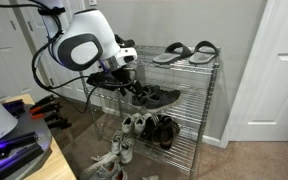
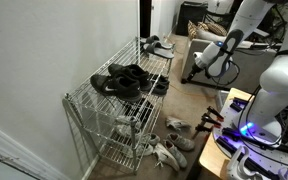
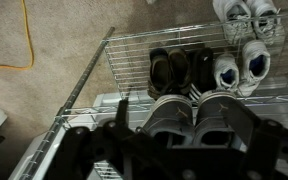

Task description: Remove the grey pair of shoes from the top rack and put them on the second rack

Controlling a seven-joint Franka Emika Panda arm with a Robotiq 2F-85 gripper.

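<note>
A dark grey pair of shoes [image 1: 150,97] lies on the second rack of the wire shoe rack [image 1: 216,80], heels toward my gripper. In the wrist view the pair [image 3: 170,116] fills the lower middle, with my gripper [image 3: 189,128] well short of the heels and its fingers spread to either side. The fingers do not appear to touch the shoes. My gripper [image 1: 127,74] hangs at the rack's open end, at second-rack height, and it also shows in an exterior view [image 2: 196,66]. A lighter grey pair of slip-ons [image 1: 185,52] lies on the top rack.
The bottom rack holds dark sandals [image 3: 172,68] and white sneakers [image 3: 240,62]. More white shoes [image 1: 112,160] lie on the carpet by the rack. A yellow cable [image 3: 24,50] runs across the floor. A wall and a white door [image 1: 279,70] stand behind the rack.
</note>
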